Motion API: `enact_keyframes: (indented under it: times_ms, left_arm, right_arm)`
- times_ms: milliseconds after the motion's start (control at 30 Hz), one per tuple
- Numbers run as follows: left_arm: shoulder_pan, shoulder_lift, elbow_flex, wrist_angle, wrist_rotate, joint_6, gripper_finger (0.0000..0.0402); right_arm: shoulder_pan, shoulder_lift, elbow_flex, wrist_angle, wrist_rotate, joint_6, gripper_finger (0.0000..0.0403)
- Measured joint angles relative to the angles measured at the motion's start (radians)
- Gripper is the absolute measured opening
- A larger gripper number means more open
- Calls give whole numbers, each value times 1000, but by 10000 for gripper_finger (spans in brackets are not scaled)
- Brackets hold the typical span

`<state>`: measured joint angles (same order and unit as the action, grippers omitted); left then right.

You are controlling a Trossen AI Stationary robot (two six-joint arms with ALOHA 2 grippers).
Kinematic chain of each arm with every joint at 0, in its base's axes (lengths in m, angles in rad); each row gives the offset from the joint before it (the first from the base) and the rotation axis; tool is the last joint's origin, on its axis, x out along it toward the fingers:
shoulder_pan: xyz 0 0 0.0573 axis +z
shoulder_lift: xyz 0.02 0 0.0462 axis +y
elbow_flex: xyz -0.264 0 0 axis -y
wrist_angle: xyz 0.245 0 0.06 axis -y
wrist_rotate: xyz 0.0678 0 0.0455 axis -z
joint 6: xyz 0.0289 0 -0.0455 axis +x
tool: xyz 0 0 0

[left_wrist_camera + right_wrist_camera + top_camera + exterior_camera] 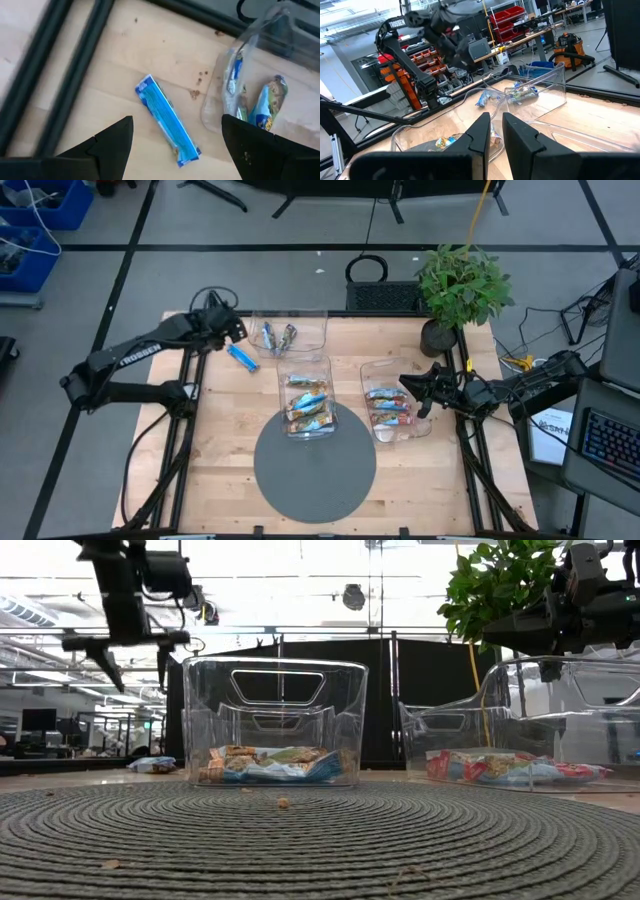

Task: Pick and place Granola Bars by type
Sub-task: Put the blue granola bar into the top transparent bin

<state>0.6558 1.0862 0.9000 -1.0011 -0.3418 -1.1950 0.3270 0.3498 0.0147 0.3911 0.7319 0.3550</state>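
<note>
Left claw point(175, 145) hangs spread above a blue bar point(166, 119) lying flat on the table point(220, 440), just beside the far bin point(290, 332). Risk: a misaligned descent nudges the bar or strikes the bin wall. Right claw point(494, 131), pressed together and empty, waits over the right bin point(395, 415).

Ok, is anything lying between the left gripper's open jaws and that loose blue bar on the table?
No. In the left wrist view only bare wood separates the left gripper from the blue bar below its open jaws.
</note>
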Motion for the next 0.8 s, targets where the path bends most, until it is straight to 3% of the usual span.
enact_keyframes:
  times_ms: [300, 800]
  left_arm:
    - [-26, 8, -184, 185, -15, -200, 305]
    - [-26, 8, -371, 416, -20, -403, 305]
  right_arm:
    - [0, 0, 0, 0, 0, 0, 45]
    - [0, 0, 0, 0, 0, 0, 45]
